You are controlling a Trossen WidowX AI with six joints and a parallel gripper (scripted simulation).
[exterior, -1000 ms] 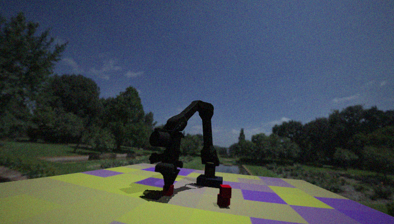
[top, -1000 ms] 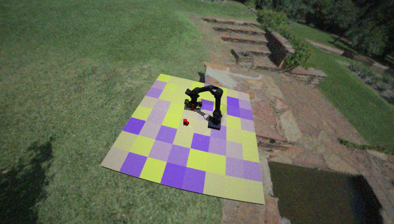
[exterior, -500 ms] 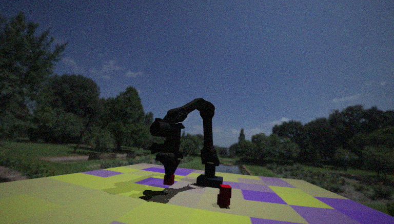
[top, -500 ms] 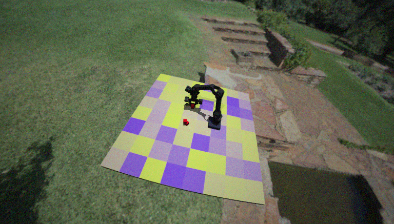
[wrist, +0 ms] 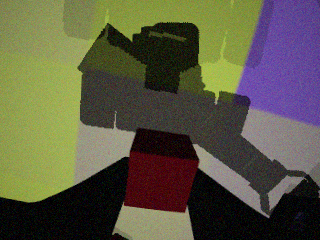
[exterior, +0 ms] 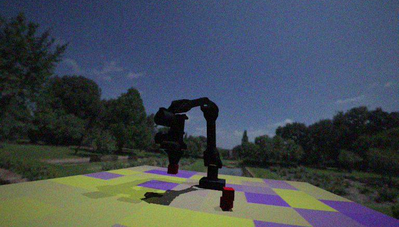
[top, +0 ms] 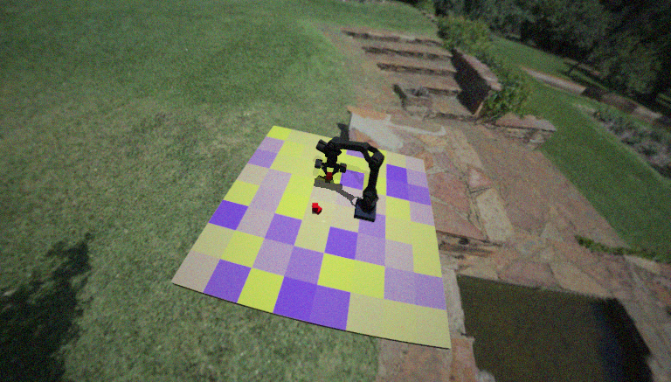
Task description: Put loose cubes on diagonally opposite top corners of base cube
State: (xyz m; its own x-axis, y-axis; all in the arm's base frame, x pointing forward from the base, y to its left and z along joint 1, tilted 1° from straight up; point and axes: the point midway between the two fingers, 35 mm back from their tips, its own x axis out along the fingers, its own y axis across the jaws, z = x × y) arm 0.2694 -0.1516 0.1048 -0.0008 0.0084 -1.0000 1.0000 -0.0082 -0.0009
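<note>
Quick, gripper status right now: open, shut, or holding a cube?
Gripper: shut on a red cube, held clear above the checkered mat.

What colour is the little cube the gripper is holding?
Red; the cube in the gripper shows best in the wrist view.
</note>
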